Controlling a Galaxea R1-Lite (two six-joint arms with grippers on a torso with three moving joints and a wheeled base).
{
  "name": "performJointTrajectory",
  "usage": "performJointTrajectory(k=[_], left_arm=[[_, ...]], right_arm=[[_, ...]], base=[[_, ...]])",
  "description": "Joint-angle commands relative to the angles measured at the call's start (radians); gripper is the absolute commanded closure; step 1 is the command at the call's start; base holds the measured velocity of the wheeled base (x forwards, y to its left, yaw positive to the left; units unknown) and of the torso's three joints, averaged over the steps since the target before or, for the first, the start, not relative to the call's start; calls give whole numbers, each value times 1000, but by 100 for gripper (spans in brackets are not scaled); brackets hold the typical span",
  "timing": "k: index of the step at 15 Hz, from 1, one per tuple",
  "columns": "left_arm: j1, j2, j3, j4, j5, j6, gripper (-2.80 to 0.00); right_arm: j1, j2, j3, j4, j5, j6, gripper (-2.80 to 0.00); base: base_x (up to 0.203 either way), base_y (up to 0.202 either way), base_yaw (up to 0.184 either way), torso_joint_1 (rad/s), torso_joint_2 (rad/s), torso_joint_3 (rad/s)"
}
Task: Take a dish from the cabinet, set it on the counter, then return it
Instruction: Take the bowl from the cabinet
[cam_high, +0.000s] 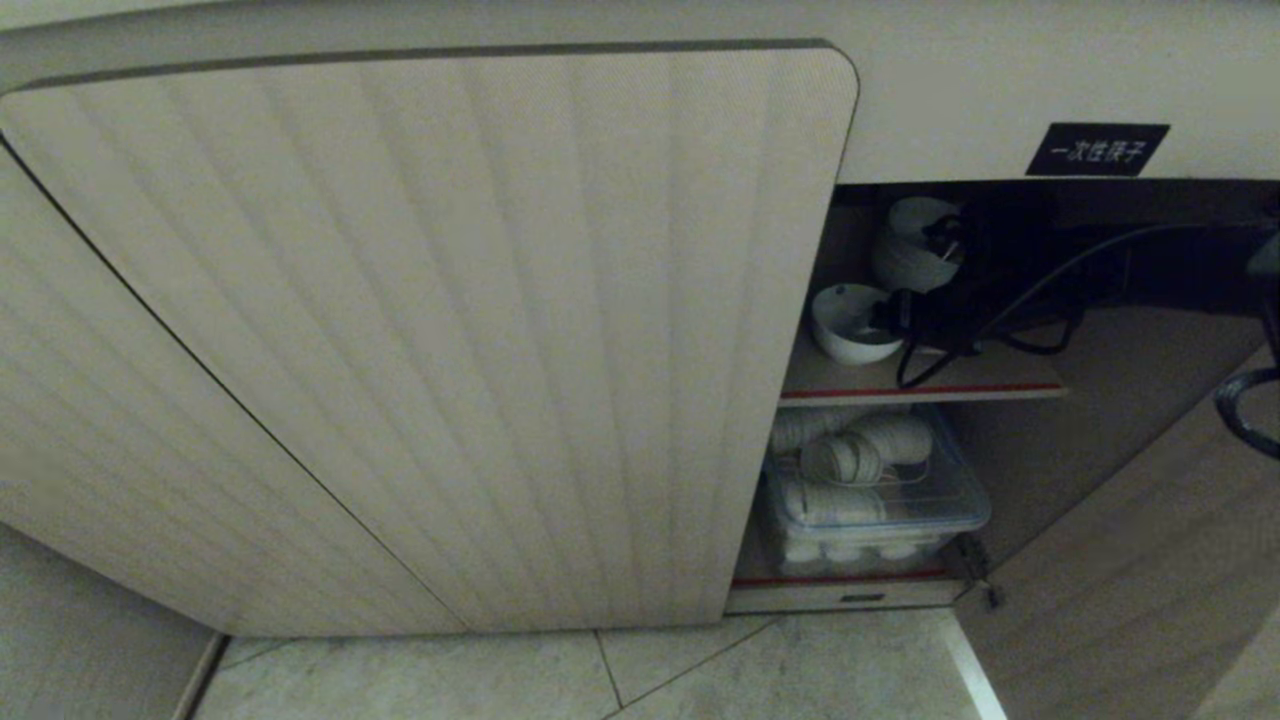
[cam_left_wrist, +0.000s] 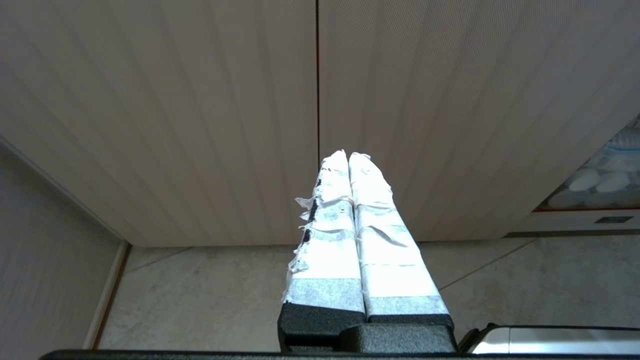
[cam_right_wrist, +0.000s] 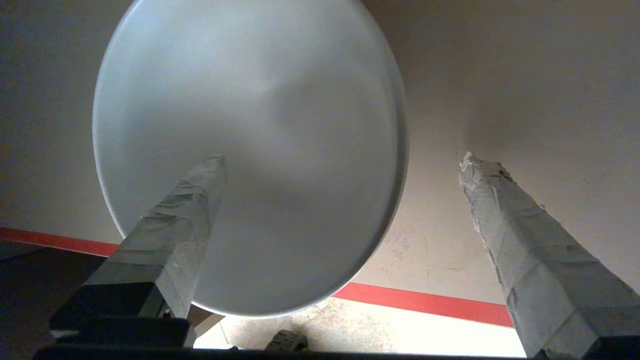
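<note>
Dish (cam_right_wrist: 260, 150) sits on the cabinet shelf (cam_right_wrist: 430, 300), right gripper (cam_right_wrist: 340, 165) spread astride its rim.

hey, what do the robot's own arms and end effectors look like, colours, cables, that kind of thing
Each end effector has two long tapering fingers wrapped in white tape over black bases: the left end effector, the right end effector. In the head view the right arm is black, with thin black cables looping beside it.

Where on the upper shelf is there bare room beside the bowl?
Bare shelf lies right of the dish, toward its red-edged front; the open right gripper straddles the dish's rim there. Behind it more white bowls crowd the back. The lower shelf's plastic bin fills it.
</note>
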Motion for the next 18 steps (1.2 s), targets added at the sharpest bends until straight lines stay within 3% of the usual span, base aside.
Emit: performJointTrajectory(k=[1,18], left_arm=[[0,0,0,-2,0,0,0],[0,0,0,-2,0,0,0]], right_arm=[[0,0,0,4,2,3,-280],[-7,19,-11,-17,-2,-14,-280]], base=[[0,0,0,0,0,0],[0,0,0,0,0,0]])
